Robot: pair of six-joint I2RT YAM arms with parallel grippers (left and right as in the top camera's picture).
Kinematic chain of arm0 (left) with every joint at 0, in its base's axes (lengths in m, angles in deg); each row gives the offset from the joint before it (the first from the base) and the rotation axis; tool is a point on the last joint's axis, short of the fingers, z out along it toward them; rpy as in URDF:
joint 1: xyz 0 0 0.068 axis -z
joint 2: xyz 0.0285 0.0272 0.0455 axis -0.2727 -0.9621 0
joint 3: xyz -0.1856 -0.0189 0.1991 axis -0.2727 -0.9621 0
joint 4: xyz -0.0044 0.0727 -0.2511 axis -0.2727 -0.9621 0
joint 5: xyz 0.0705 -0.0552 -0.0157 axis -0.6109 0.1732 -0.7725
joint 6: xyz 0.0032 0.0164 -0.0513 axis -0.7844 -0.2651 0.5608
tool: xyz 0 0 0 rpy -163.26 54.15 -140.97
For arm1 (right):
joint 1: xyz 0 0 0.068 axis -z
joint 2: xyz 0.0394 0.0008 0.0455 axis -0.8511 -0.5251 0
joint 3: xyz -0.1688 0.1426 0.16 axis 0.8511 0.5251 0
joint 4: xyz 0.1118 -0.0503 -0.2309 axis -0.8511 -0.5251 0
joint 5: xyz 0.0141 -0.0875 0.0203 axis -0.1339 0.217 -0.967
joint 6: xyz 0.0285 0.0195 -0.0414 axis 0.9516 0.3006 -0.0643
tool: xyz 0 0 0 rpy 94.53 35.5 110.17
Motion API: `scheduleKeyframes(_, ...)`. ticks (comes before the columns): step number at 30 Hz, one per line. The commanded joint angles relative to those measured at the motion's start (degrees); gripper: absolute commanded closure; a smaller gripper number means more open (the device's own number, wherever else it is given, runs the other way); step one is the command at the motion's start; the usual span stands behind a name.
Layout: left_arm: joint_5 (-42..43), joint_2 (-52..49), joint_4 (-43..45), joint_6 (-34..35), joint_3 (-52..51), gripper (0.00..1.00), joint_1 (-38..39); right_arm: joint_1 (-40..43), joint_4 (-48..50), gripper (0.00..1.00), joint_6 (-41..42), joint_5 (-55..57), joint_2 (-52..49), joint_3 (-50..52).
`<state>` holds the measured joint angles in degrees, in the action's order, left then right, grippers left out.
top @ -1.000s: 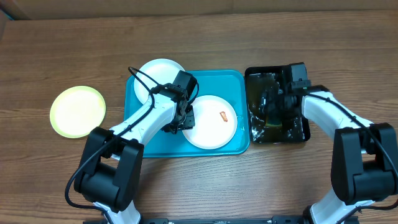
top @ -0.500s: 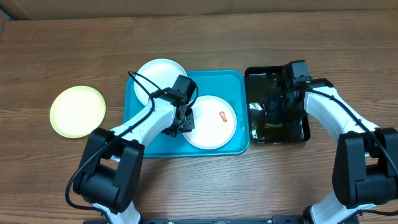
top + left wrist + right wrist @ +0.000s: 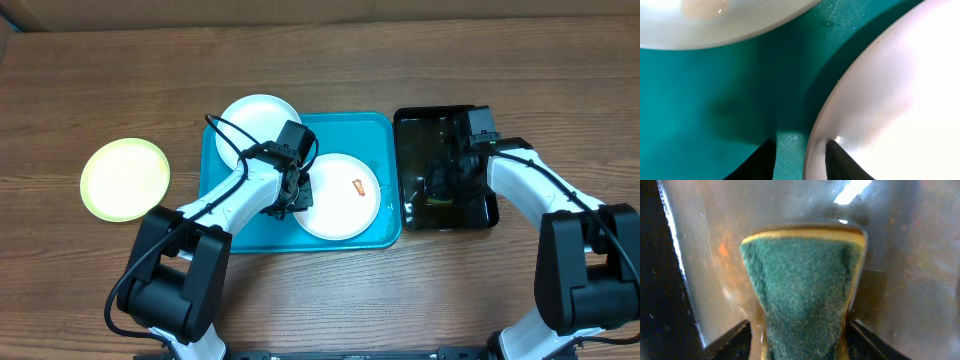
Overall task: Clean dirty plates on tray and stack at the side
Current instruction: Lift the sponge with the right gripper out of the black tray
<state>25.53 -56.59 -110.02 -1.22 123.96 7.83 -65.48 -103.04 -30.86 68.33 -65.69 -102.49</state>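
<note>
the turquoise tray point(image 3: 350, 135) sits mid-table on the wooden table point(image 3: 100, 70), long side toward the arms; two white plates are on it; the middle plate point(image 3: 335, 205) lies flat in the near right part of the tray, with a small orange smear point(image 3: 360, 184) right of its centre; the upper white plate point(image 3: 255, 120) lies over the tray's far left corner, part of it past the rim; the yellow-green plate point(image 3: 125, 178) lies alone on the bare wood, well apart to the left of the tray.

the left gripper point(image 3: 293, 195) is down at the left edge of the middle plate; from the wrist view its jaws straddle that plate's rim, one finger point(image 3: 760, 160) on the tray floor outside, the other finger point(image 3: 840, 160) on the plate's inner face; a strip of tray point(image 3: 715, 90) shows between the outer finger and the rim, so the jaws look parted rather than pinched on it; the middle plate point(image 3: 900, 90) fills the right of that view, the upper white plate point(image 3: 740, 20) the top, with a pale tan smear on it.

the right gripper point(image 3: 440, 185) is down in the black basin point(image 3: 420, 130), just beside the tray's right end; its jaws are closing around a green sponge point(image 3: 802, 280) with a yellow backing, which narrows where the fingers stand either side of it; the basin floor point(image 3: 920, 255) is wet and glinting, with orange-brown clouding near the sponge.
</note>
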Motion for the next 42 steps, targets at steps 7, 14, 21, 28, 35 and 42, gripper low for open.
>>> scheduleKeyframes(7,-0.52,0.66,0.44,0.79,-1.18,0.63,0.39,0.15,4.37,0.71,0.37,-0.15,1.33,3.76)
scheduleKeyframes(14,-0.52,0.66,0.44,0.76,-1.18,0.64,0.37,0.15,-2.21,0.96,0.35,-0.72,4.98,-2.93)
scheduleKeyframes(21,-0.52,0.66,0.46,0.79,-1.18,0.88,0.37,0.04,-10.86,0.96,1.38,0.42,7.58,-7.34)
scheduleKeyframes(28,-0.55,0.66,0.42,0.76,-1.18,0.96,0.37,0.04,-13.62,0.96,2.32,3.63,7.69,-7.74)
scheduleKeyframes(35,-0.55,0.66,0.35,0.76,-1.18,0.96,0.37,0.00,-13.92,0.96,2.38,7.32,8.26,-8.33)
scheduleKeyframes(42,-0.52,0.63,0.20,0.79,-1.18,0.95,0.37,-2.29,-11.89,0.96,2.51,16.79,8.28,-9.11)
